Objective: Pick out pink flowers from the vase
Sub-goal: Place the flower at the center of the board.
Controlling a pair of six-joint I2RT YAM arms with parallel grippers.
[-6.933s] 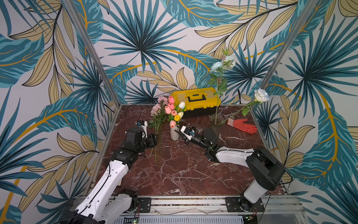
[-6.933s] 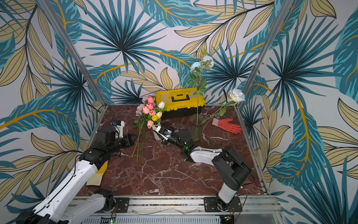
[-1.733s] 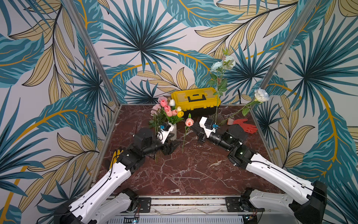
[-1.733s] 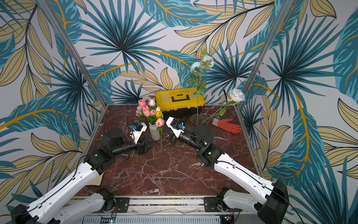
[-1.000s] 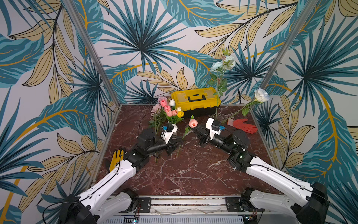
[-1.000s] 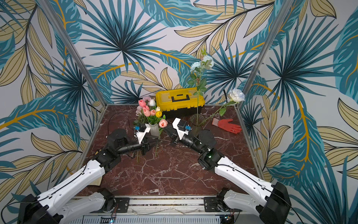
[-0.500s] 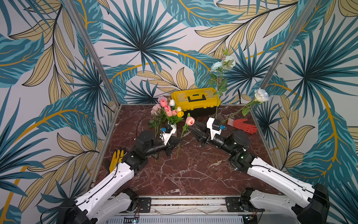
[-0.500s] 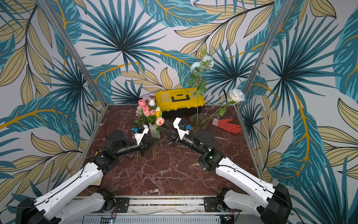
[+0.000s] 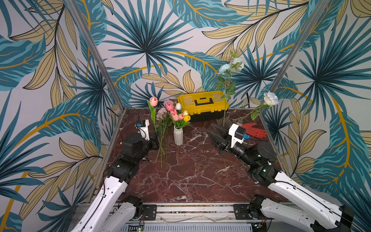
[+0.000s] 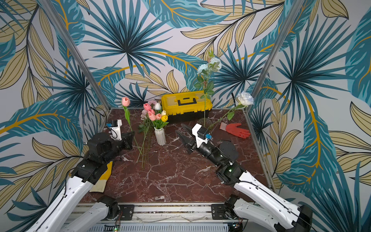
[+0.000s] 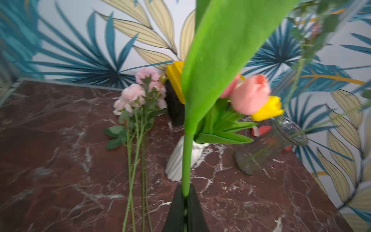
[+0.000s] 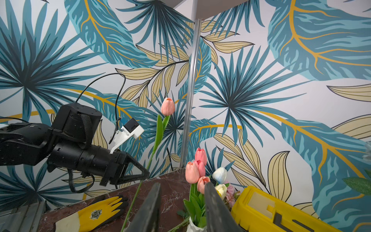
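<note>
1. Fingers (image 11: pixel 176 211) of my left gripper (image 12: pixel 146 174) are pinched tight on the green stem of one pink tulip (image 9: pixel 153 101); it stands up straight, out of the vase, with its bloom on top.
2. Seen from the white vase (image 9: pixel 178 136), I find this tulip at about ten o'clock; it is near the vase but not touching it.
3. My right gripper (image 9: pixel 215 133) sits at three o'clock from the vase, well apart; its fingers (image 12: pixel 150 209) are a bit open with nothing between them.
4. More pink tulips (image 9: pixel 175 116) are in the vase, mixed with a yellow tulip (image 9: pixel 187 118) and white tulips (image 9: pixel 178 106).
5. Other pink flowers (image 11: pixel 132 94) lie flat on the table (image 9: pixel 190 170) at nine o'clock, just beside the vase; their blooms point to twelve o'clock.
6. At one o'clock, behind the vase, I see a yellow toolbox (image 9: pixel 202 102).
</note>
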